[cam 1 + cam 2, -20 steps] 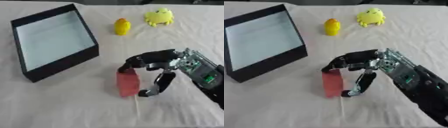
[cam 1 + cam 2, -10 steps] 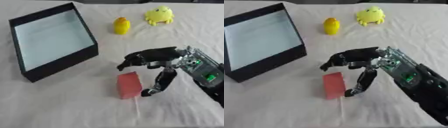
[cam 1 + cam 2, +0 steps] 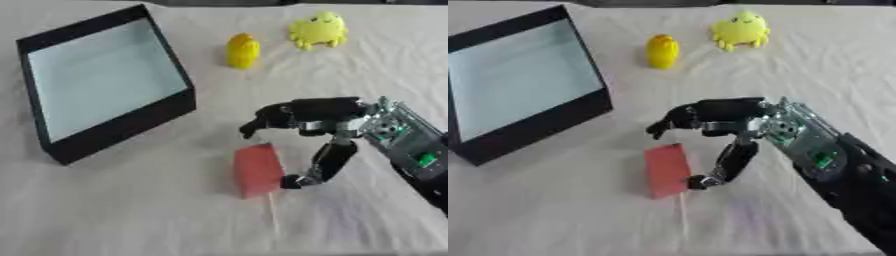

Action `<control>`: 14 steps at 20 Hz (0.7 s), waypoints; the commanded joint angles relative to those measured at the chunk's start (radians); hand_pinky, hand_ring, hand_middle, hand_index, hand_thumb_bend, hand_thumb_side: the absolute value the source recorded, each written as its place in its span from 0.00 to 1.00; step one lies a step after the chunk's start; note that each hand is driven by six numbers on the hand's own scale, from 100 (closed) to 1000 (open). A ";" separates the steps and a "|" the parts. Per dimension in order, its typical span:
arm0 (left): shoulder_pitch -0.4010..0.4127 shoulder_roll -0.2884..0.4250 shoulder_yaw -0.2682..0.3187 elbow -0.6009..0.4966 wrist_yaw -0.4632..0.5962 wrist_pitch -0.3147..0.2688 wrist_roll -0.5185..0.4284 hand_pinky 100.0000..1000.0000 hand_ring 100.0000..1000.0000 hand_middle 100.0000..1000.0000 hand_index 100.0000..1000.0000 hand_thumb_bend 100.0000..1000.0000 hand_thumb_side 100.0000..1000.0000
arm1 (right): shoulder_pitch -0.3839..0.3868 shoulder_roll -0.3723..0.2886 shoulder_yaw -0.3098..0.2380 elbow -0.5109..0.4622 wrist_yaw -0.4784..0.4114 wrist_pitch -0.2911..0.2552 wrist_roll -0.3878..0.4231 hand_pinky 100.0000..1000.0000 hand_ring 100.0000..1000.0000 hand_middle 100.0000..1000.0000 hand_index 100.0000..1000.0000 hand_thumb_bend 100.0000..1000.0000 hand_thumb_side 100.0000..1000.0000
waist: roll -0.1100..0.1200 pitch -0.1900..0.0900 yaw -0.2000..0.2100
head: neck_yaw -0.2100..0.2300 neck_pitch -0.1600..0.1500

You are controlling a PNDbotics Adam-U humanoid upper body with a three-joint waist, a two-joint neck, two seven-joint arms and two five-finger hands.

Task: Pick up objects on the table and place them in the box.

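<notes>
A thick red block [image 3: 258, 170] lies on the white cloth. My right hand [image 3: 324, 112] comes in from the right and hovers beside it, open. The fingers [image 3: 262, 120] reach left above the block's far end without touching it. The thumb [image 3: 317, 167] points down, with its tip at the block's right edge. The black box [image 3: 131, 125] with a pale floor stands at the left. A yellow oval toy [image 3: 242, 50] and a yellow plush figure [image 3: 318, 30] sit at the far side. My left hand shows in neither view.
The cloth is wrinkled around the hand. Bare cloth stretches between the red block and the box's front wall, and along the near edge.
My right hand has let go of the red block: the fingers lifted off its top and spread. The block still lies on the cloth.
</notes>
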 commanded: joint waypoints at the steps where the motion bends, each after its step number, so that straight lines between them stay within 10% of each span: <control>1: -0.006 0.010 0.006 -0.014 -0.004 -0.002 -0.009 0.87 0.72 0.75 0.77 0.07 0.89 | -0.006 0.001 0.005 0.006 0.001 0.013 0.016 1.00 0.90 0.83 1.00 0.25 0.23 | 0.003 -0.009 0.002 | -0.003 -0.001; 14: -0.006 0.004 0.010 -0.014 -0.006 -0.002 -0.015 0.87 0.72 0.75 0.77 0.07 0.89 | -0.007 0.036 0.011 0.039 0.029 -0.014 0.073 1.00 0.90 0.84 1.00 0.24 0.26 | 0.002 -0.001 0.007 | -0.006 -0.001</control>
